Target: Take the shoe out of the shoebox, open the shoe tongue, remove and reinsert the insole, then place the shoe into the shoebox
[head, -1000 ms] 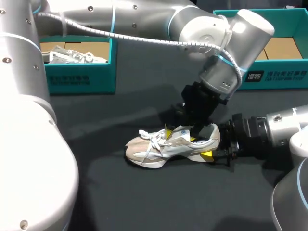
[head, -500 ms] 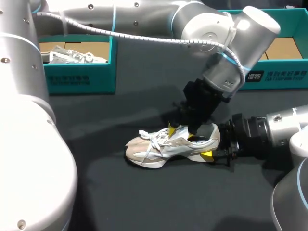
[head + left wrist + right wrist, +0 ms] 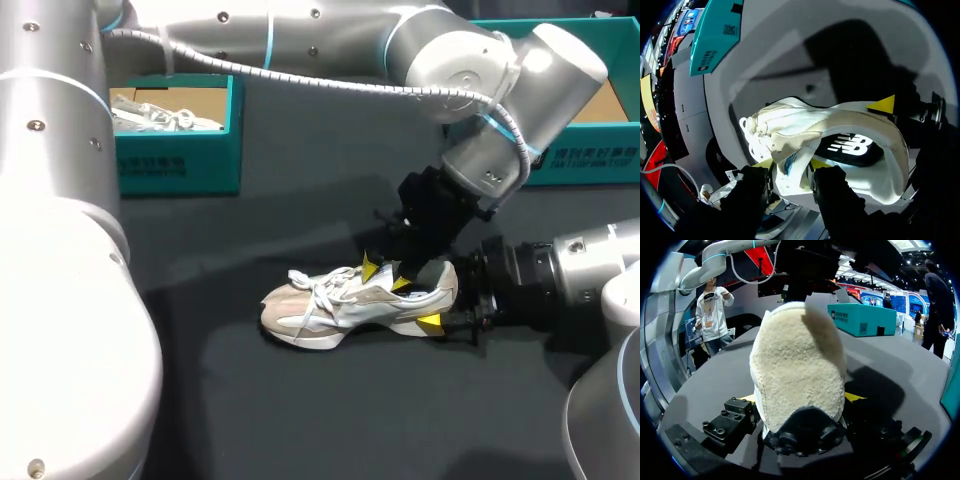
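Your shoe (image 3: 345,305) stands on the table, out of its box, toe toward 9 o'clock. At its 3 o'clock end your right gripper (image 3: 801,402) clamps the heel from both sides. Your left gripper (image 3: 790,163) pinches the tongue (image 3: 792,149) between its tips. The dark insole (image 3: 850,147) lies inside, so pulling, refitting and boxing appear undone. Beyond, a teal shoebox (image 3: 175,165) waits at 11 o'clock, a second shoebox (image 3: 590,155) at 1.

Left arm (image 3: 330,40) reaches across from above, its left gripper (image 3: 386,276) angled down over the shoe (image 3: 330,305), pinching the tongue (image 3: 792,142). Right gripper (image 3: 800,398) lies level behind the shoe, clamping it.
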Controlling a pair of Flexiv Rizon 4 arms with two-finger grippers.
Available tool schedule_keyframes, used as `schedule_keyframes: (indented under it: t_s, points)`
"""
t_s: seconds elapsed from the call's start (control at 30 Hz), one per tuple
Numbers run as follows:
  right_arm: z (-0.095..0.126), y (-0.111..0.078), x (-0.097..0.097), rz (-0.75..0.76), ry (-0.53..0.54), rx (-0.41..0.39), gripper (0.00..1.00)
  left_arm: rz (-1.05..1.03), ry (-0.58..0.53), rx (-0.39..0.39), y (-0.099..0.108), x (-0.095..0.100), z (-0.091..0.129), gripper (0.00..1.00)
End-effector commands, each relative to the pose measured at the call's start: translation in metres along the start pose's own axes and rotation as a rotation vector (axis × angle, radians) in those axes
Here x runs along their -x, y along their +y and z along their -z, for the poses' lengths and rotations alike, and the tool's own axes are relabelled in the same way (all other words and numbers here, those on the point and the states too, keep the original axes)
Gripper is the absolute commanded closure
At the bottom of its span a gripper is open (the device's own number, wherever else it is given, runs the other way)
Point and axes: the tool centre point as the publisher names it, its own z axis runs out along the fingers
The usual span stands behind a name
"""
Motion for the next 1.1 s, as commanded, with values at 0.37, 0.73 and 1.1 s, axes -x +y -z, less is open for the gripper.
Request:
schedule_keyframes:
  t_s: [0.37,0.73,1.1]
  points:
    - [-0.002,0.0,-0.001,0.0,-0.003,-0.004,1.0,0.025,0.186,-0.046,0.017,0.043,-0.003,1.0]
    - [-0.002,0.0,-0.001,0.0,-0.003,-0.004,1.0,0.159,0.498,-0.071,0.032,0.086,-0.011,1.0]
    - [-0.002,0.0,-0.001,0.0,-0.003,-0.004,1.0,0.207,0.638,-0.094,0.04,0.113,-0.044,1.0]
